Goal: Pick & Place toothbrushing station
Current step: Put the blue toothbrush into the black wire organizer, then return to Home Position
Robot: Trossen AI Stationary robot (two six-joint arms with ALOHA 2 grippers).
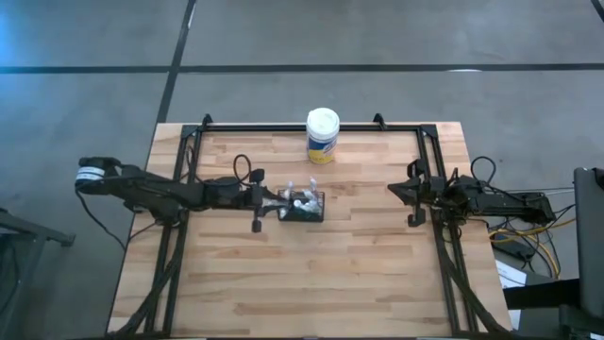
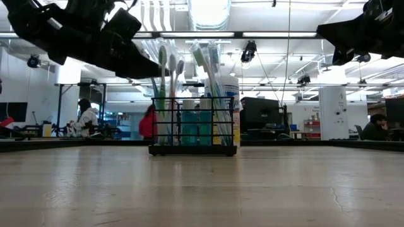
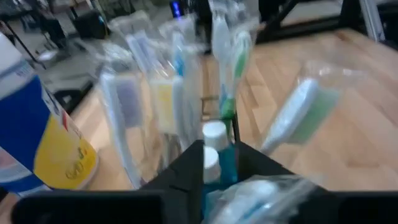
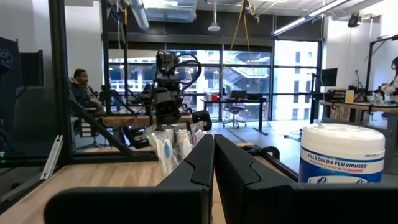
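**Left claw at the caddy, letting go after placing**

The toothbrushing station (image 1: 305,206), a small black wire caddy stuffed with wrapped toothbrushes (image 2: 165,75) and tubes, stands upright and flat on the wooden counter (image 1: 311,274) near its middle, a little in front of the white-lidded wipes canister (image 1: 322,135). In the low view its base rests fully on the surface, so I judge no carrying is under way.

The left claw (image 1: 281,204) is right at the caddy's left side, among the brush tops; the left wrist view shows its fingers partly apart with a white-capped tube between them, opening to let go.

The right claw (image 1: 400,192) waits well apart at the right, fingers pressed together on nothing.

Securing, lifting and placing all appear to be done; backing away remains.
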